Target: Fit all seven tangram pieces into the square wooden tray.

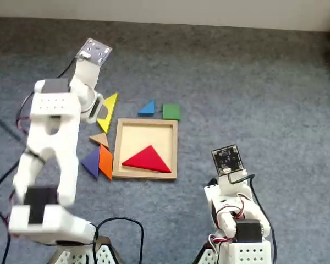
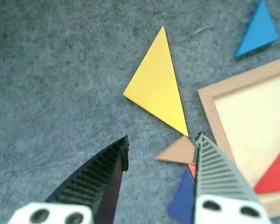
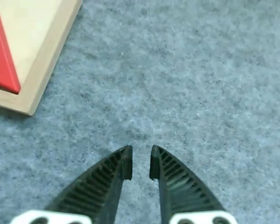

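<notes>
The square wooden tray (image 1: 146, 124) lies mid-table with a large red triangle (image 1: 147, 159) inside it. Left of the tray lie a yellow triangle (image 1: 109, 110), a small tan triangle (image 1: 100, 139), an orange piece (image 1: 105, 160) and a dark blue piece (image 1: 91, 161). Behind the tray sit a small blue triangle (image 1: 147, 108) and a green square (image 1: 171, 111). My left gripper (image 2: 162, 140) hangs open just short of the yellow triangle (image 2: 158, 88), with the tan triangle (image 2: 179, 151) beside one finger. My right gripper (image 3: 140, 156) is shut over bare carpet, off the tray's corner (image 3: 32, 100).
Everything rests on grey-blue carpet. The left arm (image 1: 49, 137) stretches along the left side, over the pieces there. The right arm (image 1: 234, 209) sits folded at the front right. Open carpet lies right of the tray and at the back.
</notes>
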`<control>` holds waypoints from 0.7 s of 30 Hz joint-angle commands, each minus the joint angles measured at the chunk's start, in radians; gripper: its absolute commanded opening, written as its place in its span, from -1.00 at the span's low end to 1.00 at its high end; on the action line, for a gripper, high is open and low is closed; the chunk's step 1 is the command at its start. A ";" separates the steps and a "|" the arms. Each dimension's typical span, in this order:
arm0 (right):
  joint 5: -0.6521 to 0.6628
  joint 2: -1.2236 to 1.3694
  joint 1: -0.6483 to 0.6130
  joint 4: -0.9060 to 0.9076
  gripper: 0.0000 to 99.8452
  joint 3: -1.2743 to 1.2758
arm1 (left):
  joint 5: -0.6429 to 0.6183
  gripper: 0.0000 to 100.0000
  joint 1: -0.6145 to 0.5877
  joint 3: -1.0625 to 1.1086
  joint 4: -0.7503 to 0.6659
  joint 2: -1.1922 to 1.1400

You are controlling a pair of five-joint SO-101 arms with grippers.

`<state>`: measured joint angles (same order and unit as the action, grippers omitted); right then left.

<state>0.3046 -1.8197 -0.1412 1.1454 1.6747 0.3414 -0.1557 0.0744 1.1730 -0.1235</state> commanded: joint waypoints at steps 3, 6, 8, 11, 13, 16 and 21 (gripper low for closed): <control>-0.008 -0.016 0.012 -0.016 -0.85 0.116 | 0.006 -0.53 0.047 -0.338 0.060 -0.314; -0.008 -0.016 0.012 -0.016 -0.85 0.116 | -0.003 -0.53 0.058 -0.493 0.109 -0.450; -0.008 -0.016 0.012 -0.016 -0.85 0.116 | -0.034 -0.53 0.053 -0.591 0.129 -0.538; -0.008 -0.016 0.013 -0.016 -0.85 0.116 | -0.038 -0.53 0.050 -0.723 0.184 -0.662; -0.008 -0.016 0.013 -0.016 -0.85 0.116 | -0.038 -0.53 0.050 -0.811 0.244 -0.736; -0.008 -0.016 0.013 -0.016 -0.85 0.116 | -0.040 -0.53 0.033 -0.940 0.324 -0.831; -0.008 -0.016 0.013 -0.018 -0.85 0.116 | -0.037 -0.53 -0.021 -1.125 0.404 -0.964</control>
<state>0.3046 -1.8197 -0.1412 1.1454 1.6747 0.3122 -0.1373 -0.9521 1.5228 -1.0319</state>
